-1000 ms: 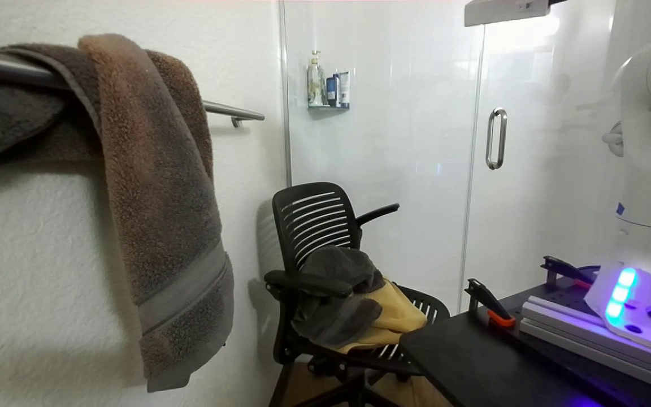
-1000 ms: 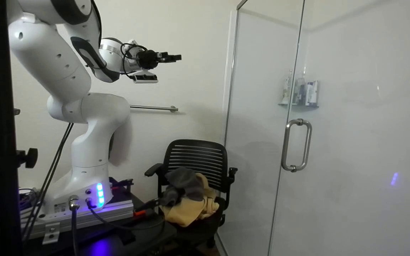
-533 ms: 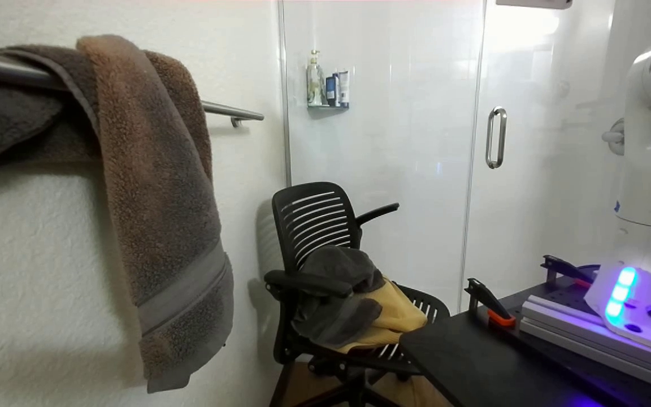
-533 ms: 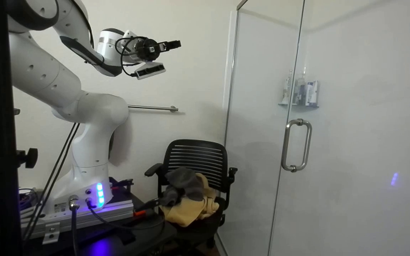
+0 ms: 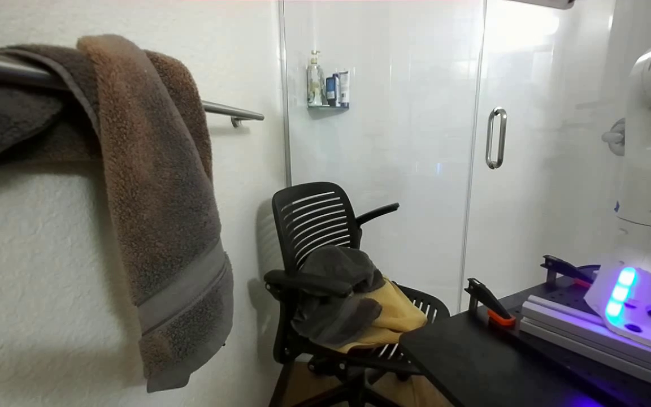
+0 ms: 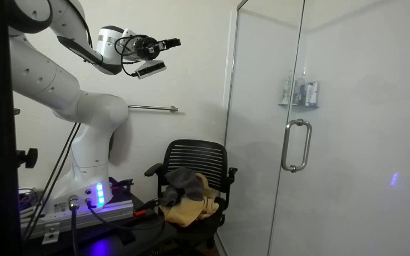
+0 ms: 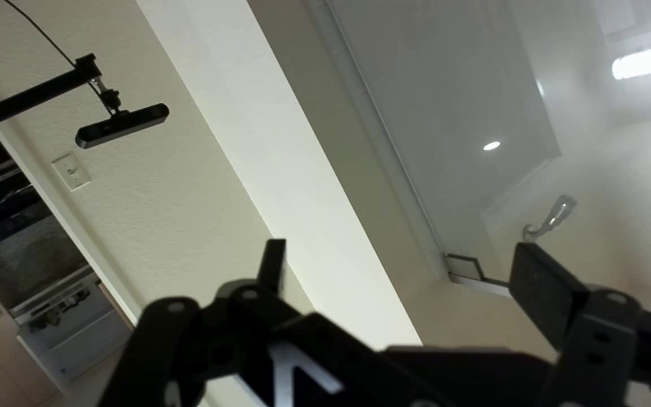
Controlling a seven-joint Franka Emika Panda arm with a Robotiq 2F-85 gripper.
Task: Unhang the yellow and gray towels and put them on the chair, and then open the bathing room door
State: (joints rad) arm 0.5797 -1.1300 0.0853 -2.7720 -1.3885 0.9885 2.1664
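Note:
A gray towel [image 5: 337, 268] [image 6: 185, 183] and a yellow towel [image 5: 398, 308] [image 6: 183, 213] lie crumpled together on the seat of the black chair [image 5: 317, 212] [image 6: 196, 151] in both exterior views. The glass bathing room door [image 5: 540, 198] [image 6: 351, 199] looks closed, with its metal handle [image 5: 502, 141] [image 6: 309, 147] upright. My gripper [image 6: 173, 43] is high in front of the wall, above and left of the handle in an exterior view. In the wrist view the gripper [image 7: 402, 271] has its fingers wide apart with nothing between them. The wrist view shows neither towels nor handle.
A brown-gray towel [image 5: 161, 215] hangs on the wall bar [image 5: 229, 110]. The robot stands on a black table [image 5: 472, 356] with clamps [image 5: 486, 299], beside the chair. A shelf with bottles [image 5: 328, 90] is behind the glass. A black stand [image 6: 0, 124] rises near the arm.
The arm has leaned back and my gripper has risen a little and rolled, with the wrist camera tilting. Most of this came in the first half second. The towels, chair and door have not moved.

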